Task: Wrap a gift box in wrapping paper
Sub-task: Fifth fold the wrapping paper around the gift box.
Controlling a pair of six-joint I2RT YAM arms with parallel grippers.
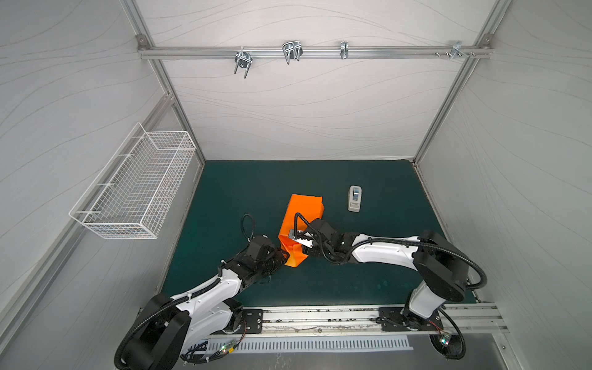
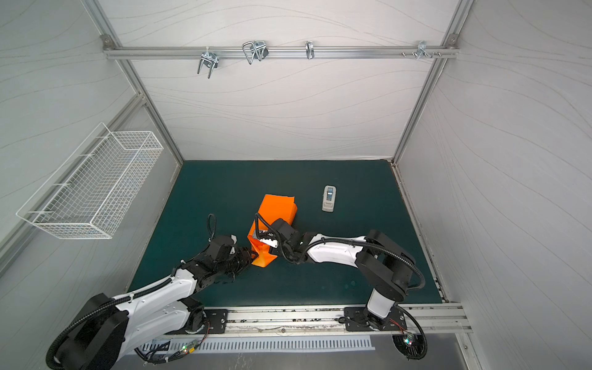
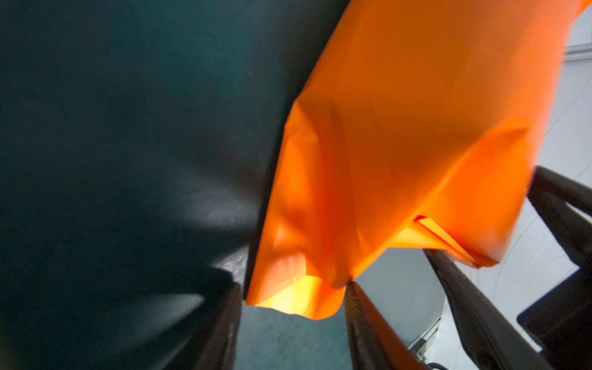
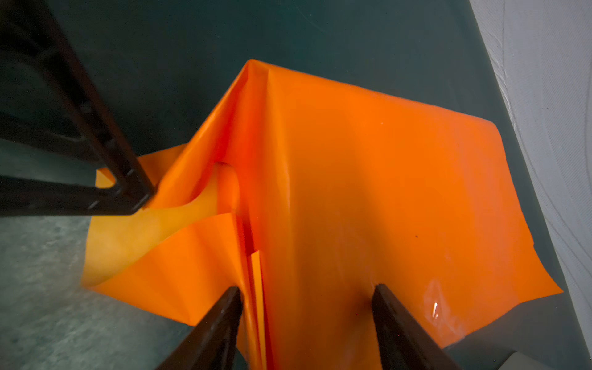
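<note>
Two hands meet at the near end of the wrapping paper (image 1: 304, 208) — right hand (image 4: 306, 286) spread wide, fingertips (image 4: 384, 298) pressing its top; left hand (image 3: 290, 282) part-open around a loose flap, unclamped.

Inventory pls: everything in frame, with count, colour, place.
wrapping paper: one, orange, folded into a parcel shape mid-mat
gift box: not visible, may be under the paper
tape dispenser: one, white-grey, on the mat beyond the parcel, apart from it
wire basket: one, white, on the left wall
metal hooks: four, silver, on the back-wall rail
mat: one, dark green, work surface
left gripper: black, jaws apart, at the paper's near end
right gripper: black, jaws apart, tips on the paper's top
</note>
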